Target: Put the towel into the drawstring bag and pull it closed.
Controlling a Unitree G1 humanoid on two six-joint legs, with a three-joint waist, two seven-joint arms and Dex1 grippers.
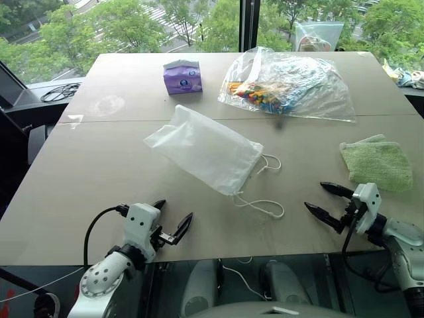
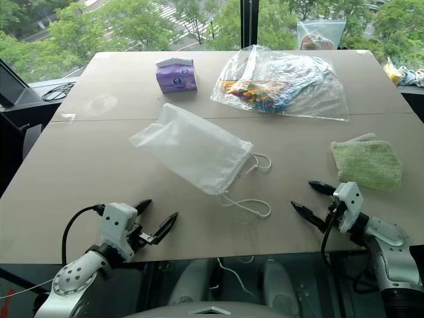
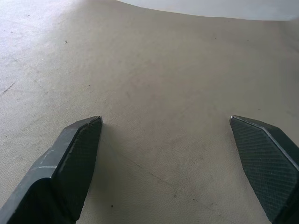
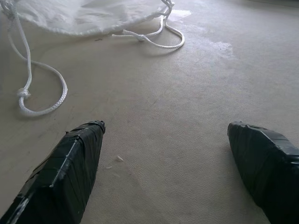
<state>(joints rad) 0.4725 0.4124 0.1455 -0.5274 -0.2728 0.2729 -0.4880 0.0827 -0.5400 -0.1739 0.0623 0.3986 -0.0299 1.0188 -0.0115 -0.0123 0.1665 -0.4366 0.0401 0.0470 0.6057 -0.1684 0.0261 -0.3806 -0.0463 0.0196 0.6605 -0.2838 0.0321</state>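
Looking at the surface first: nothing's started, so plenty can still go sideways. The clear plastic bag of colourful stuff sits at about 1 o'clock and could get mistaken for the target. The drawstring bag lies flat dead centre, mouth facing 4 o'clock, and that's my main worry: thin fabric with the mouth collapsed, so stuffing anything in may just shove it along. The towel sits at 3 o'clock, near the edge, so a sloppy grab could drag it off. The purple tissue pack at 11 o'clock is harmless. Those cord loops could snag a finger. Left pincer and right pincer both hover with fingers spread apart, holding nothing.
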